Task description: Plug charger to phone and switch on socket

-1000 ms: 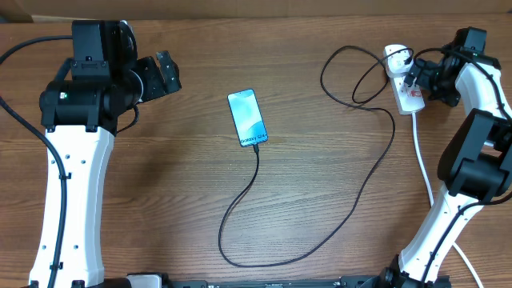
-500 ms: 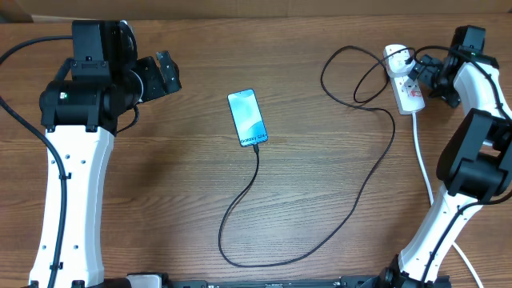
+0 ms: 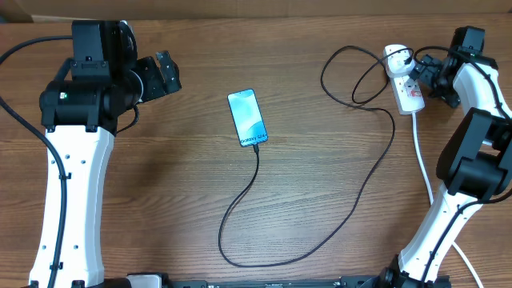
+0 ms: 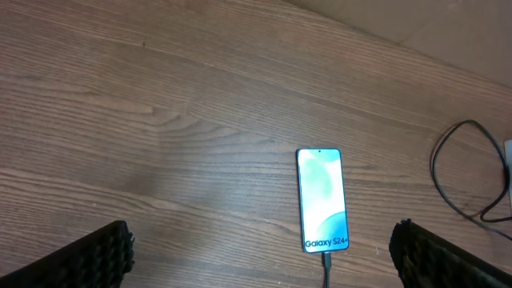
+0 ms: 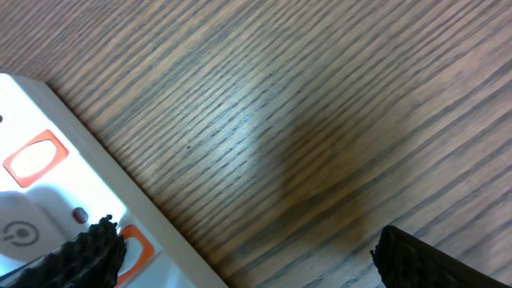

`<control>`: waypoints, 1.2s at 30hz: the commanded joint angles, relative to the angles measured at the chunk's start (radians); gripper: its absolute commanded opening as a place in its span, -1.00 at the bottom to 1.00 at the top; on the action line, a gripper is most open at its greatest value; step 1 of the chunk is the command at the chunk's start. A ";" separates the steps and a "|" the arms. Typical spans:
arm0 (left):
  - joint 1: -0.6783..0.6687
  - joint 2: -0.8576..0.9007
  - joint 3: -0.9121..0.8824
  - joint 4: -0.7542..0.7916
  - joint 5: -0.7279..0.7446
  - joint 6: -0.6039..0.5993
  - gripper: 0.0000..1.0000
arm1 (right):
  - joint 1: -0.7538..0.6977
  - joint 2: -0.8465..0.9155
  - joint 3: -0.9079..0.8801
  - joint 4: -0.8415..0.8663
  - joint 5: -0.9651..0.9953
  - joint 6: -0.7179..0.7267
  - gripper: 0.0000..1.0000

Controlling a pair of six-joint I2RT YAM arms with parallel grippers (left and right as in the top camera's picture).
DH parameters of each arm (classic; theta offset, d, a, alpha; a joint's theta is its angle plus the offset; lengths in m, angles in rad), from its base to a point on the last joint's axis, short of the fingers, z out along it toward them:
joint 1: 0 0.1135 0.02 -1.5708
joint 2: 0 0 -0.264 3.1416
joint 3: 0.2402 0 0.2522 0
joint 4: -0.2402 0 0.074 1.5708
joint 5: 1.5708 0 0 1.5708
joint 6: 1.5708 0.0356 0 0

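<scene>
Only overhead shows charger (image 3: pixel 258 160) running from phone (image 3: pixel 247 118) to socket (image 3: pixel 404 80); R wrist cam catches its red switch (image 5: pixel 32 156) close-up. Left claw (image 4: pixel 260 260) & right claw (image 5: pixel 256 256) gape, empty.

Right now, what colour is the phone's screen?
Light blue-teal on the phone, with dark lettering near one short edge; the left wrist view shows it best.

right gripper (image 3: pixel 425 70) shifted slightly rightward, at socket (image 3: pixel 409 94) edge
</scene>
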 commanded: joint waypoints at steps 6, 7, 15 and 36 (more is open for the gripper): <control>-0.002 0.003 -0.001 -0.002 -0.014 0.022 0.99 | 0.005 0.029 -0.003 -0.027 -0.042 -0.064 1.00; -0.002 0.003 -0.001 -0.002 -0.014 0.022 0.99 | 0.005 0.029 -0.003 -0.030 -0.043 -0.074 1.00; -0.002 0.003 -0.001 -0.002 -0.014 0.022 0.99 | 0.005 0.029 -0.003 -0.029 -0.063 -0.077 1.00; -0.002 0.003 -0.001 -0.002 -0.014 0.022 0.99 | 0.005 0.031 -0.003 -0.037 -0.125 -0.085 1.00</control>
